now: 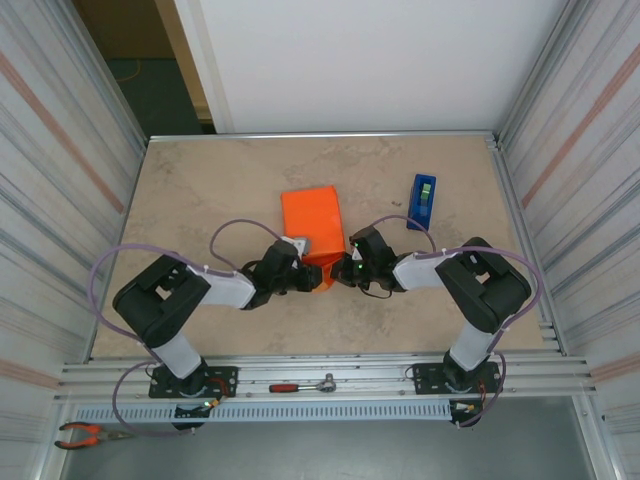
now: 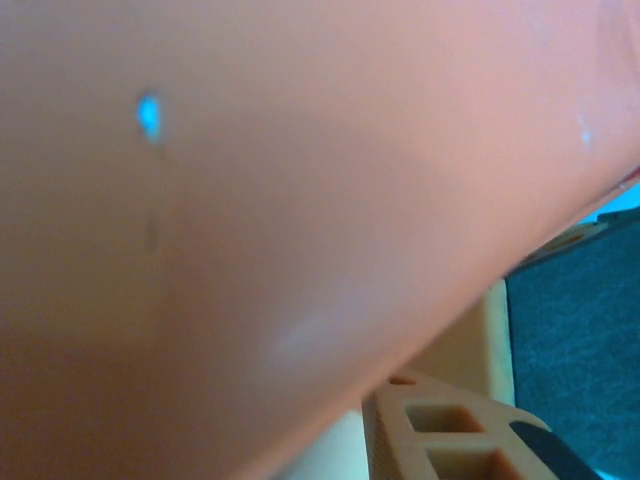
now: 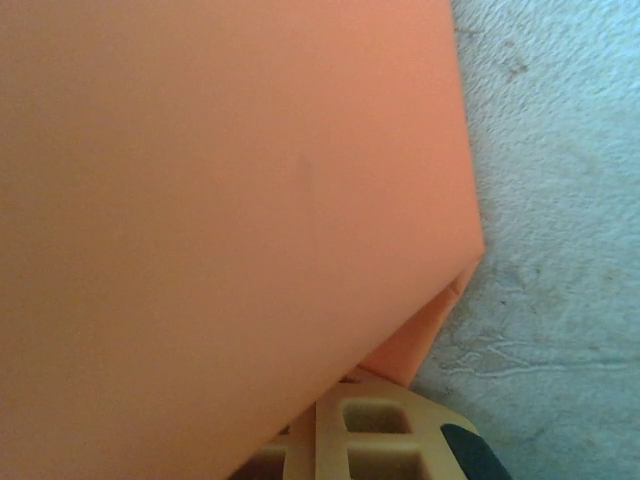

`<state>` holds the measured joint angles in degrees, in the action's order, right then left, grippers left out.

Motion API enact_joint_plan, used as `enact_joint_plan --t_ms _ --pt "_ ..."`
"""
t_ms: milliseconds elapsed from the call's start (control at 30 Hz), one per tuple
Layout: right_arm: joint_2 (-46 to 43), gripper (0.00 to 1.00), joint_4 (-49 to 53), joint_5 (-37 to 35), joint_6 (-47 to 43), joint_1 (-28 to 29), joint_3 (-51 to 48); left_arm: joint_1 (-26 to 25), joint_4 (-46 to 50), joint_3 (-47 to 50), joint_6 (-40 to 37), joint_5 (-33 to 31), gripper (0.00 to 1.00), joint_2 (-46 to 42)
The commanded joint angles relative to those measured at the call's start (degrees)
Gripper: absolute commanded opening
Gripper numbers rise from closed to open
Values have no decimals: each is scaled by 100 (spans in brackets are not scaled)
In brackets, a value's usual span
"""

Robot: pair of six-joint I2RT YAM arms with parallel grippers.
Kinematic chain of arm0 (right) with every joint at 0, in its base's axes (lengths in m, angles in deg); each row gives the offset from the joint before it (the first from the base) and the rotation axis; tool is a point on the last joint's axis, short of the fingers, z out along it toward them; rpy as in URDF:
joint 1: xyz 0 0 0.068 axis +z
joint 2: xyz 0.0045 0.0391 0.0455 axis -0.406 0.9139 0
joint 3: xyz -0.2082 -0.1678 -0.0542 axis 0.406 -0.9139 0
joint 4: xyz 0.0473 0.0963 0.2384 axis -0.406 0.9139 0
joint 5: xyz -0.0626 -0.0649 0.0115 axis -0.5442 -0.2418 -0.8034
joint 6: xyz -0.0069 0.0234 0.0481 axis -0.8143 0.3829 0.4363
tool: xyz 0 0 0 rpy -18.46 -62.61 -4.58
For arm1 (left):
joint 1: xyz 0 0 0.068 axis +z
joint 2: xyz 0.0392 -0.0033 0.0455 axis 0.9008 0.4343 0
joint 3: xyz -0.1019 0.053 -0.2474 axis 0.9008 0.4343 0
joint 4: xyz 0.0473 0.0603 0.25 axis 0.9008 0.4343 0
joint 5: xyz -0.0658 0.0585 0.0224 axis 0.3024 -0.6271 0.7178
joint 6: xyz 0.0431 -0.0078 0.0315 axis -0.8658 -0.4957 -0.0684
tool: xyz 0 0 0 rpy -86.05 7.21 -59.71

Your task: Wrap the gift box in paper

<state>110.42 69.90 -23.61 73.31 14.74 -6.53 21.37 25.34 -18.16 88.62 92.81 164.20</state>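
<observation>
Looking past a red-handled ratchet [image 1: 300,386] on the near rail, I see both arms folded inward so their tips meet at the near end of the gift box [image 1: 311,222], one at each corner. My guess is they are pressing the end flap of the paper [image 3: 220,200] against the box so it can be fixed. The right gripper [image 1: 347,270] is clenched tight at the near-right corner, though I cannot tell whether a paper edge is nipped in it. The left gripper [image 1: 303,272] sits against the near-left corner with orange paper lying right across its camera, and it is partly open. The box lies just beyond both sets of fingertips, touching or nearly so. Farther off, beyond and to the right of the right gripper, the blue tape dispenser [image 1: 421,201] stands on the table [image 1: 200,190], well apart from it.
</observation>
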Motion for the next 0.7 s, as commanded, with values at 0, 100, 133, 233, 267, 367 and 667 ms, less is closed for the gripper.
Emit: enact_joint_plan --t_ms 0,100,133,233,267,367,667 --pt "-136 0 664 -60 67 109 44 142 417 60 -338 152 33 -484" --pt "-344 0 859 -60 -24 103 129 288 694 -42 -437 461 38 -1029" --pt "-420 0 948 -71 -67 105 168 366 780 -77 -431 600 38 -1247" --pt "-653 0 1187 -118 -188 111 269 596 1014 -180 -398 860 40 -1798" --pt "-699 0 1264 -136 -229 111 313 684 1158 -250 -399 920 40 -1936" --pt "-745 0 1406 -185 -324 97 425 909 1499 -460 -469 1098 40 -2145" --pt "-256 0 1216 -153 -299 63 771 1069 1880 -566 -703 1054 40 -2201"
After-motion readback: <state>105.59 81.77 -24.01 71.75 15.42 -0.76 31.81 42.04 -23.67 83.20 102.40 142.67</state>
